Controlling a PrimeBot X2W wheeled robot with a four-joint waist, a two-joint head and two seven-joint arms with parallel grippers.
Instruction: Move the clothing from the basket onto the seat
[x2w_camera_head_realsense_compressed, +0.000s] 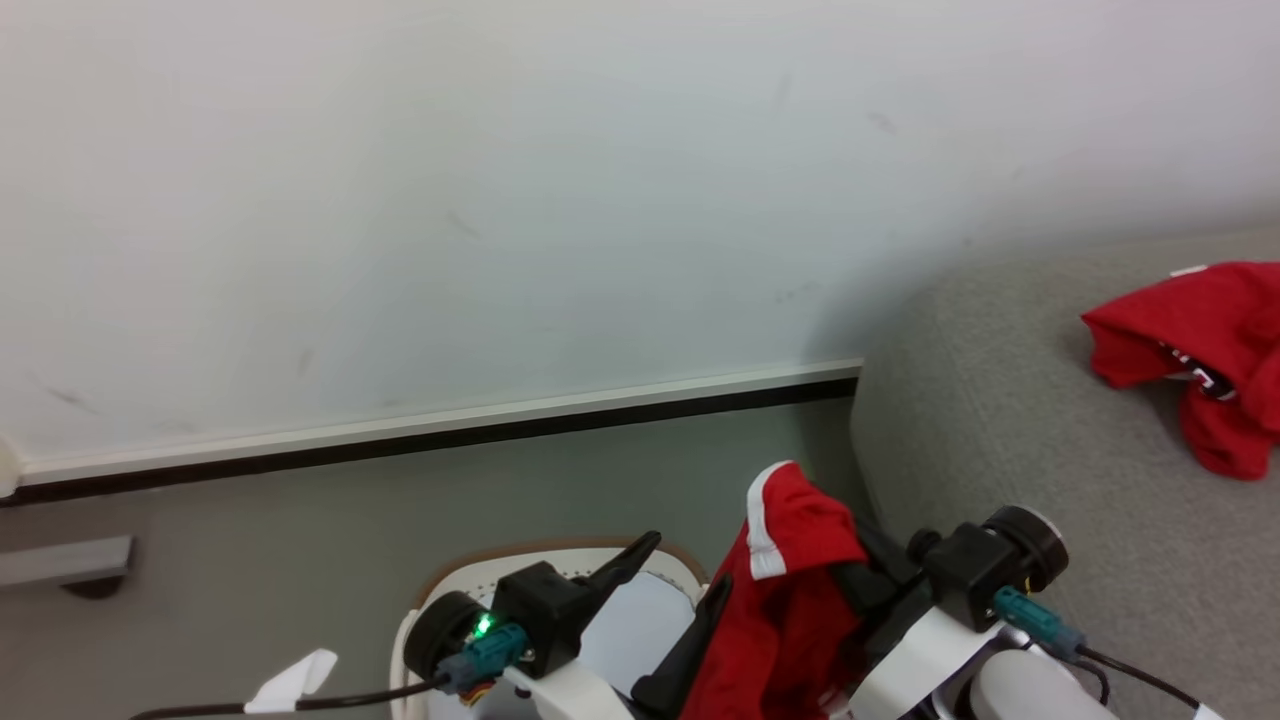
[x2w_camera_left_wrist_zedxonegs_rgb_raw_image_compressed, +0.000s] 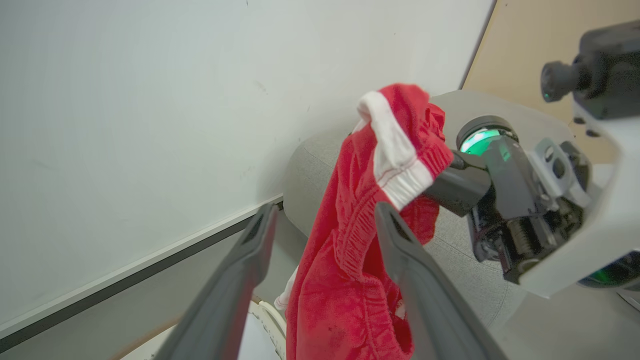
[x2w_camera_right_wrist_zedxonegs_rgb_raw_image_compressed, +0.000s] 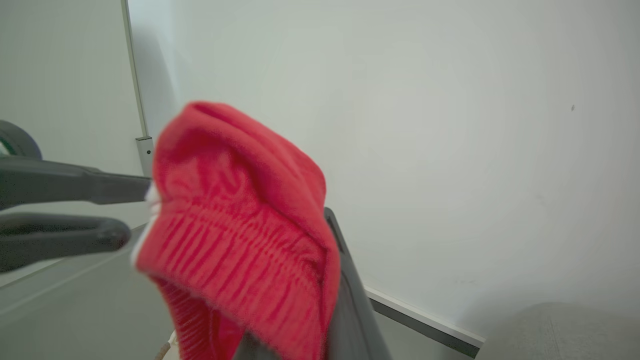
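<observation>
**A:** Head view first. What's held?
**B:** A red garment (x2w_camera_head_realsense_compressed: 790, 610) with a white stripe hangs from the right claw (x2w_camera_head_realsense_compressed: 858, 572), which is pinched closed on it. It hangs just beside the basket (x2w_camera_head_realsense_compressed: 540, 550), between that and the seat (x2w_camera_head_realsense_compressed: 1000, 430). A second red garment (x2w_camera_head_realsense_compressed: 1215, 350) lies crumpled on the seat, well apart.
**A:** And the left claw (x2w_camera_head_realsense_compressed: 686, 562)?
**B:** Over the basket, fingers spread wide, gripping nothing.
**A:** Left wrist view?
**B:** Its two fingers stand far apart. The red garment hangs just beyond them, white band at the top, with the right claw's tips clamped on the fold (whether the left fingers brush the cloth, I cannot tell).
**A:** Right wrist view?
**B:** Blurred red cloth drapes over its own fingers. The left claw's fingers reach in from the side, tips at the cloth's edge, against the pale wall (x2w_camera_right_wrist_zedxonegs_rgb_raw_image_compressed: 450, 125).
</observation>
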